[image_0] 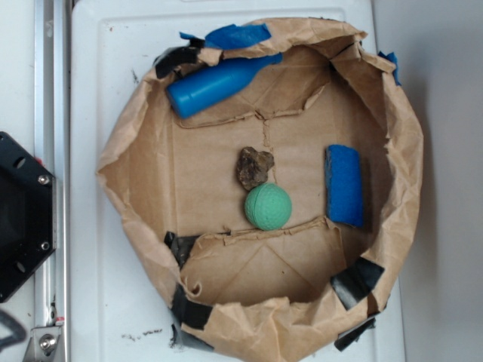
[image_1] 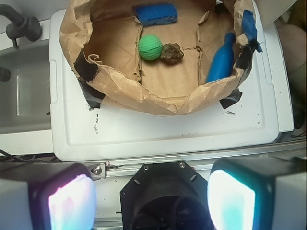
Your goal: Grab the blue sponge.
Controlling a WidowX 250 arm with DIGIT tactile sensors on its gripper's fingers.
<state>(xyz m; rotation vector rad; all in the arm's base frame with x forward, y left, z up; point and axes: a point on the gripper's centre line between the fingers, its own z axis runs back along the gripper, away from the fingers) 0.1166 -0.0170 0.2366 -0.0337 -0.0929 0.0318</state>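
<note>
The blue sponge (image_0: 345, 185) lies flat inside the brown paper bowl (image_0: 136, 128), against its right wall; in the wrist view the blue sponge (image_1: 155, 14) is at the far top of the bowl. A green ball (image_0: 268, 206) and a brown rock (image_0: 254, 167) sit near the middle. My gripper (image_1: 151, 199) stands open over the black robot base, well short of the bowl, with nothing between its fingers (image_1: 72, 201). The exterior view does not show the gripper.
A smooth blue bottle (image_0: 219, 83) lies at the bowl's upper left. Blue tape strips (image_0: 238, 35) and black tape patches (image_0: 356, 280) hold the paper rim. The bowl rests on a white lid (image_1: 158, 134). The black robot base (image_0: 19, 215) sits at the left.
</note>
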